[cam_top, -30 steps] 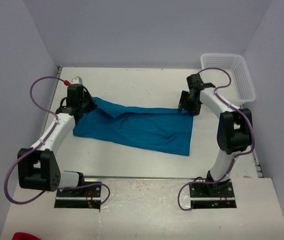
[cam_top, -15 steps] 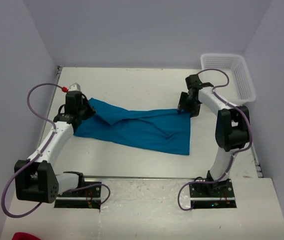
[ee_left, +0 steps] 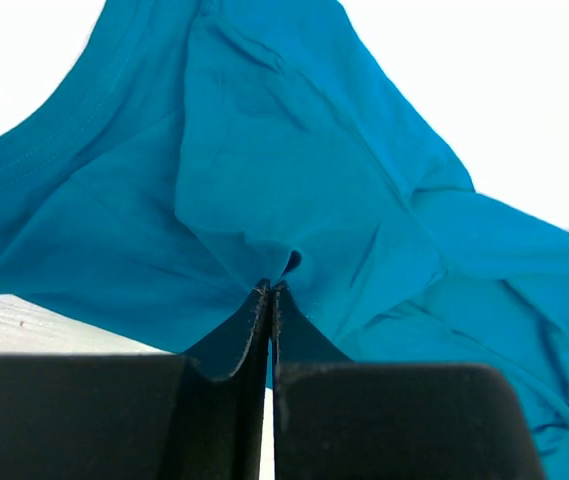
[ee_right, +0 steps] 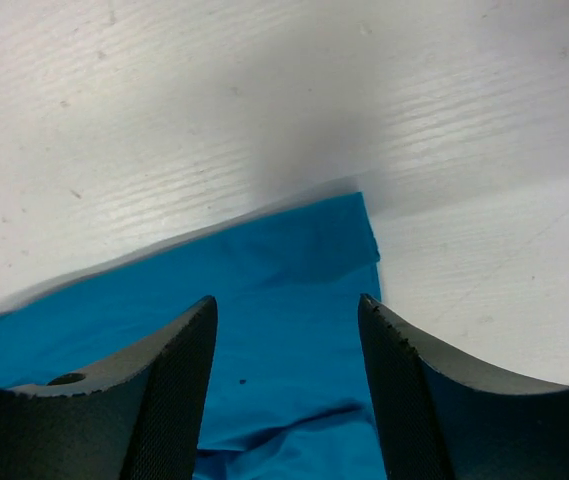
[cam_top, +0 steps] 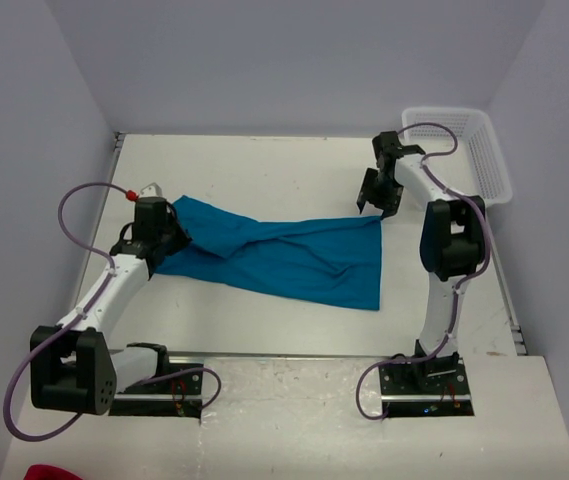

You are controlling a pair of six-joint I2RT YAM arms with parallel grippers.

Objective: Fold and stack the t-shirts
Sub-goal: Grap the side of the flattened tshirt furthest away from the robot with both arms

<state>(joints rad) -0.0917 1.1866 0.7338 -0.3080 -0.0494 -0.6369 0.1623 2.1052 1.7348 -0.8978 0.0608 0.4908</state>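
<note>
Because the t-shirt [cam_top: 294, 262] lying across the counter [cam_top: 264, 170] is light, limp cloth, I am pinching a fold in the clamped left hand [ee_left: 269, 290] and hovering the right hand [ee_right: 289, 310], fingers apart, over its corner hem.

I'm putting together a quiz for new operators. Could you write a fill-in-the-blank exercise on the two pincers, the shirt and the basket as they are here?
1. The left pincer is ____ on the teal t-shirt.
2. The right pincer, above the t-shirt's far corner, is ____ and grips nothing.
3. The white basket stands at the far ____ corner of the table.

Missing words: shut; open; right.
</note>
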